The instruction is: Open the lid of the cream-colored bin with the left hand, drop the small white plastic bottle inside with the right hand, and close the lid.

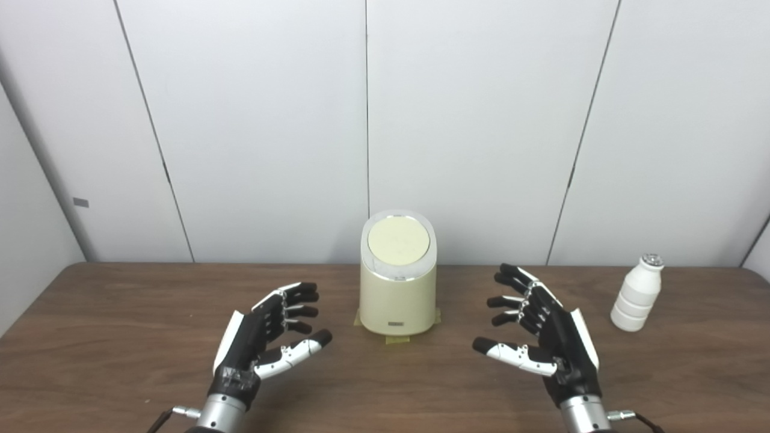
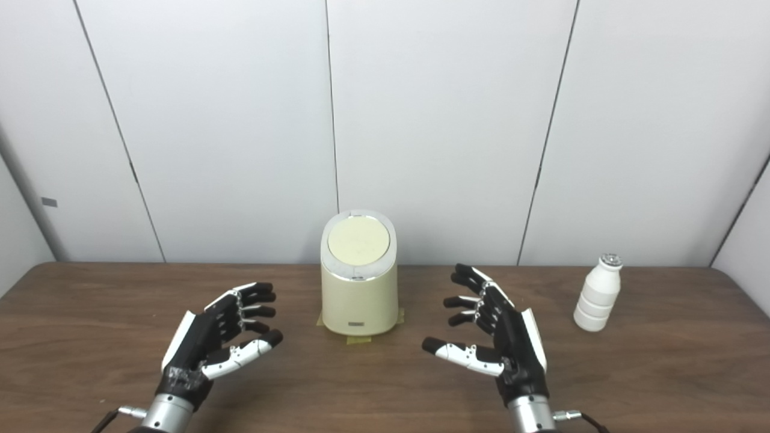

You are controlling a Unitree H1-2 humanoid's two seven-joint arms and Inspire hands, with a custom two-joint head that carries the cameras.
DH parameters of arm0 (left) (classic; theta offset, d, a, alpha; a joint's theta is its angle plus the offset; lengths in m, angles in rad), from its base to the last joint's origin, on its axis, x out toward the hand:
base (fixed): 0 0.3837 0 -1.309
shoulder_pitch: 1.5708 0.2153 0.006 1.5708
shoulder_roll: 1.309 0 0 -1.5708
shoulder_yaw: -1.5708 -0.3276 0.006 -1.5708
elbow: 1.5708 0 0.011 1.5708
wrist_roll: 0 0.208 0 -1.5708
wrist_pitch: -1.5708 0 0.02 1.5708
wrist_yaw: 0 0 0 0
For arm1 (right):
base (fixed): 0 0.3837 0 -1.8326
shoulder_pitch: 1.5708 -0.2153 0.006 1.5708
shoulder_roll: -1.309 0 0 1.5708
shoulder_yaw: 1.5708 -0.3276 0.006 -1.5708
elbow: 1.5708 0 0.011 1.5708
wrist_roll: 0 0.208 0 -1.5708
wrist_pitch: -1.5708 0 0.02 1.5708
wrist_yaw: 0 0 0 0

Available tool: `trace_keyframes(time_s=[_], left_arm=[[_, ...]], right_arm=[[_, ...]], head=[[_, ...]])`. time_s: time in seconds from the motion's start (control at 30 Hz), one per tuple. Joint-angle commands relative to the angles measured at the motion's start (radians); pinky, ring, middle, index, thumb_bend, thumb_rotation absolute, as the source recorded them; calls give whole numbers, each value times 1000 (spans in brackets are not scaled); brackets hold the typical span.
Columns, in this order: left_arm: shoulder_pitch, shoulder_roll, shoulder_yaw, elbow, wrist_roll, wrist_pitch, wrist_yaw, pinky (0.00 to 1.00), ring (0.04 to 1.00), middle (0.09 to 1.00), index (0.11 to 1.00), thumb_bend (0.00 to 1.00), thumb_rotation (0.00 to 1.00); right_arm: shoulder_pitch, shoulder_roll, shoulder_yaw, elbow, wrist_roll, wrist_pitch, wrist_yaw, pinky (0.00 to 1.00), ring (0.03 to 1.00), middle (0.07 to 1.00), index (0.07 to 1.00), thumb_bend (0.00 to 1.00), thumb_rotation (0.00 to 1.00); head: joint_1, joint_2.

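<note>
- A cream bin [image 1: 397, 282] stands upright at the middle of a brown tabletop [image 1: 120, 337], its round lid [image 1: 398, 240] shut
- A white bottle [image 1: 636, 294] stands upright well to the bin's right, near the tabletop's far edge
- The left hand [image 1: 264, 337] hovers left of the bin, the right hand [image 1: 541, 331] to its right; both have fingers [image 1: 301, 294] spread, holding nothing
- Risk, as I judge it: a careless push on the lid could tip the bin, though tape [image 1: 397, 340] at its base may hold it; a clumsy reach could topple the light bottle
- Both views show nearly the same; neither reveals the lid's hinge or catch
</note>
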Motion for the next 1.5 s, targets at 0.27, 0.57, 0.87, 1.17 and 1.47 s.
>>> trace_keyframes(time_s=[0.27, 0.57, 0.87, 1.17, 1.47], left_arm=[[-63, -44, 15, -68, -1, 12, 57, 667, 818, 885, 907, 753, 302], [-233, -12, -12, 6, 63, 96, 65, 854, 929, 987, 1000, 842, 345], [-404, -19, -56, 105, 170, 110, 130, 926, 1000, 1000, 1000, 888, 286], [-547, -22, -143, 215, 405, 151, 263, 915, 1000, 1000, 1000, 940, 338], [-635, 5, -248, 353, 603, 184, 329, 921, 1000, 1000, 1000, 939, 334]], right_arm=[[-33, -1, 6, -21, -12, -28, 0, 484, 615, 791, 790, 819, 133], [-37, 3, 7, -13, -16, -33, -3, 480, 615, 790, 783, 823, 130], [-36, 4, 11, -20, -30, -29, -8, 481, 607, 793, 767, 823, 139], [-34, 12, 9, -40, -13, -7, -7, 483, 604, 792, 763, 830, 135], [-35, 15, 14, -43, -18, -7, -7, 473, 595, 787, 766, 839, 155]], head=[[2, -6], [6, -9], [1, -9], [-4, -5], [-12, -1]])
